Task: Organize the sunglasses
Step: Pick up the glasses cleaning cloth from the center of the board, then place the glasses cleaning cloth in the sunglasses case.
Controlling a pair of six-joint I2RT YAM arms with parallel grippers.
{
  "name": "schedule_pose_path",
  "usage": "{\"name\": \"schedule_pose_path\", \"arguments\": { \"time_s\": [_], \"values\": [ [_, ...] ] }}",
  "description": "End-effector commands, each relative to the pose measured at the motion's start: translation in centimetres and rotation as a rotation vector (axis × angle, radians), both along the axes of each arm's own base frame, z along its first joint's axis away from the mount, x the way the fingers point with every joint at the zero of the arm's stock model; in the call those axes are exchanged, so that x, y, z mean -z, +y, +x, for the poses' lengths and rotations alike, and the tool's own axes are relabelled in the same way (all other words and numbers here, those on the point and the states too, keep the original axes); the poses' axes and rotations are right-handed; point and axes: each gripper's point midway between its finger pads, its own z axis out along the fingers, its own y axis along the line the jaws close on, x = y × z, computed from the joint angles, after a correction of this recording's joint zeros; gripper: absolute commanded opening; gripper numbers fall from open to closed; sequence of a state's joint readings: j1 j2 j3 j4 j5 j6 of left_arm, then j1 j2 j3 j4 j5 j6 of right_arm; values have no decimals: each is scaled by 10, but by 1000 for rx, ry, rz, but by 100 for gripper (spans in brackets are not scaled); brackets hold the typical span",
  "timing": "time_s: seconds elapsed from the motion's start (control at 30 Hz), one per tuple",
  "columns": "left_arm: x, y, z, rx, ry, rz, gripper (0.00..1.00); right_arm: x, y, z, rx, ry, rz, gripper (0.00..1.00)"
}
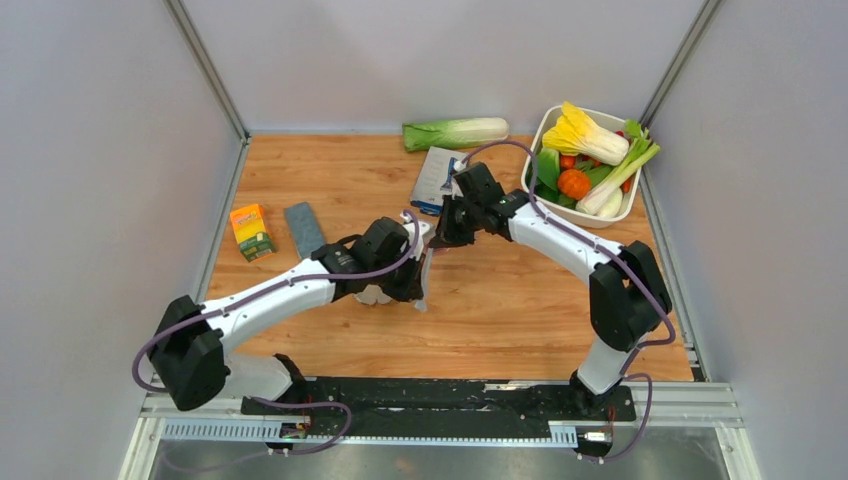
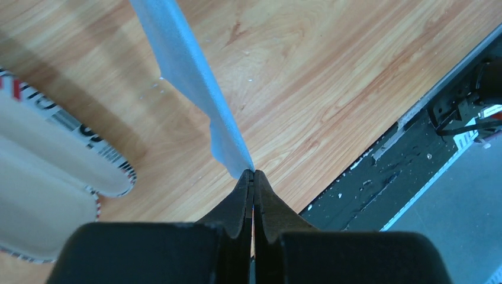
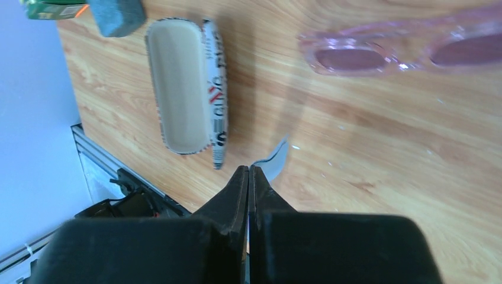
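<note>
The sunglasses (image 3: 402, 50), pink and translucent, lie flat on the wooden table in the right wrist view, up and to the right of my right gripper; the arms hide them in the top view. A light blue cloth (image 2: 189, 77) runs taut from the tips of my left gripper (image 2: 253, 173), which is shut on its corner. My right gripper (image 3: 248, 168) is also shut, and a bit of the cloth (image 3: 275, 158) curls out at its tips. An open case (image 3: 183, 83) with a cream lining and a black-and-white print lies to its left, also the case (image 2: 53, 177) in the left wrist view.
An orange and green box (image 1: 252, 231) and a grey-blue sponge (image 1: 304, 228) sit at the left. A cabbage (image 1: 455, 133) lies at the back, a flat packet (image 1: 437, 178) in front of it. A white basket (image 1: 548, 128) of vegetables stands at the back right.
</note>
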State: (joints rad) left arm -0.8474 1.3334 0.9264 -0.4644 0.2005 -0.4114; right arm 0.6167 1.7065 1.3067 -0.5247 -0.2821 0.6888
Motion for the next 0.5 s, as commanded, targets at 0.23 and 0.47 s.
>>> {"name": "schedule_pose_path", "arguments": {
  "time_s": [0.23, 0.47],
  "values": [
    [-33, 68, 25, -197, -29, 45, 0, -42, 80, 30, -170, -113, 133, 0],
    [-25, 98, 37, -286, -15, 93, 0, -34, 117, 41, -231, -111, 165, 0]
  ]
}}
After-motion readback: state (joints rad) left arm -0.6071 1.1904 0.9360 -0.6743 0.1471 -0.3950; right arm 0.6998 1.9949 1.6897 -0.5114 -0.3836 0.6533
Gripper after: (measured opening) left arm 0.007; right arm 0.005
